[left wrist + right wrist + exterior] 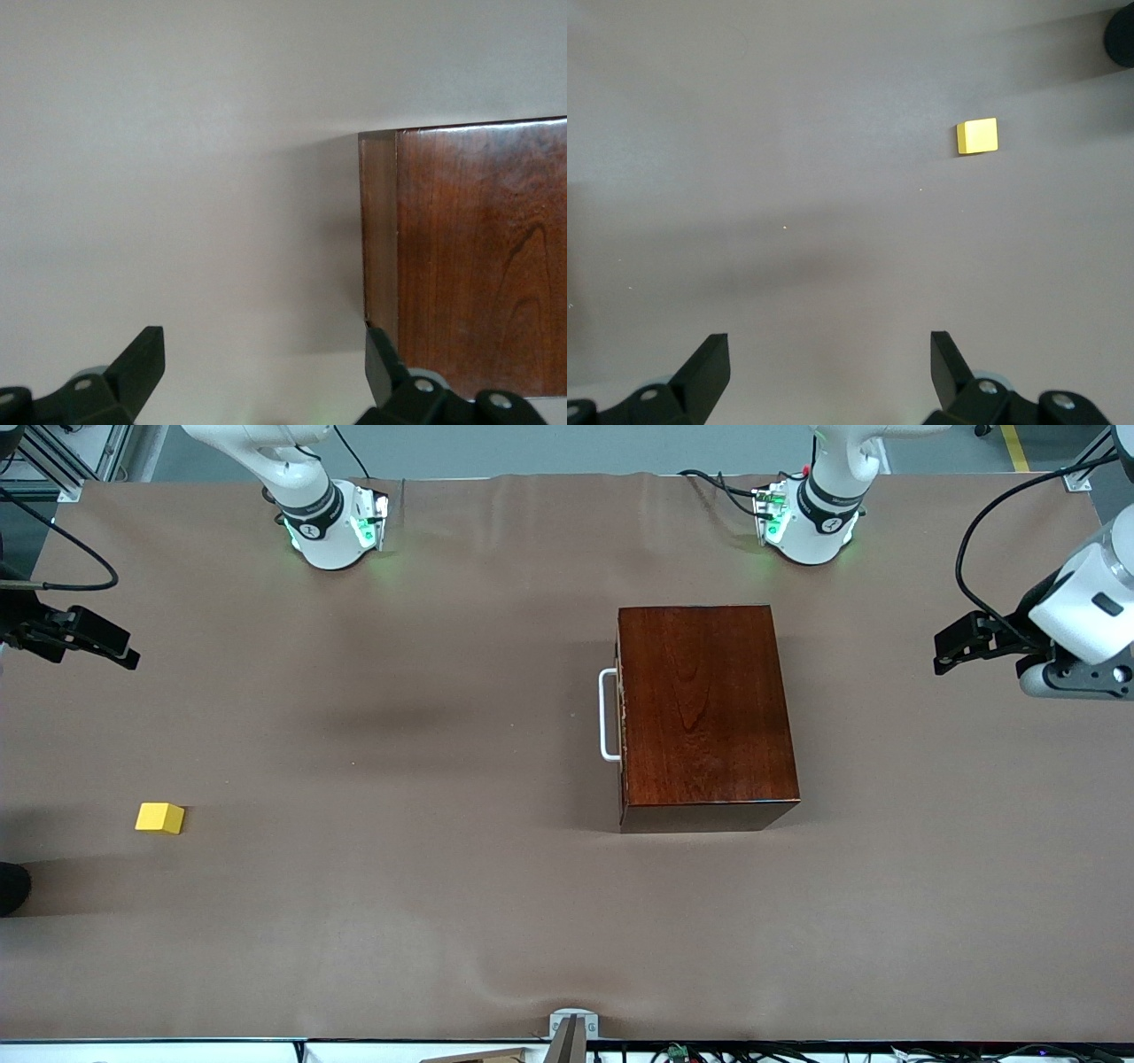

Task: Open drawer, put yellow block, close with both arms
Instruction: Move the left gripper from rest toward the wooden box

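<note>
Front view: no legible writing, drawer [617,713] shut, yellow block [159,817] apart, left claw [264,372] and right claw [830,365] both spread.

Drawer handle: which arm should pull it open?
Right, probably. The handle faces the right arm's end of the table, and the drawer is shut. The right gripper hangs open over that end. The left gripper, also open, hangs by the box's closed back.
</note>
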Robot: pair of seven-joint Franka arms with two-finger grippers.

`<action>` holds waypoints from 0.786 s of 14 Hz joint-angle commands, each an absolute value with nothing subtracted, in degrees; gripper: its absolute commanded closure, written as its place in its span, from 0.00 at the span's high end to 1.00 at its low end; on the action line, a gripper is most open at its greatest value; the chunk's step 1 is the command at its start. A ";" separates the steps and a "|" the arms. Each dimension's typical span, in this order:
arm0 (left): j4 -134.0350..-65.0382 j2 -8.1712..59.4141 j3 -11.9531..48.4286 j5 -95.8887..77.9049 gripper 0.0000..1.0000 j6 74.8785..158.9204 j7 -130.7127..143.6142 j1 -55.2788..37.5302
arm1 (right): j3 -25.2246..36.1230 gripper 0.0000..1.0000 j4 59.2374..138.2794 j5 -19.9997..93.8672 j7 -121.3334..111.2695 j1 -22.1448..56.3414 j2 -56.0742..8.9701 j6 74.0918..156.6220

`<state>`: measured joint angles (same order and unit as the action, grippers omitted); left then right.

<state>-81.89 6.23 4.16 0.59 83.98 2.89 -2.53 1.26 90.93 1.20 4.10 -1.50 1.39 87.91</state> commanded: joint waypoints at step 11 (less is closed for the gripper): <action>-70.58 13.18 4.31 -2.26 1.00 79.63 14.75 -5.80 | 1.23 1.00 90.79 1.85 4.22 -1.76 1.49 88.07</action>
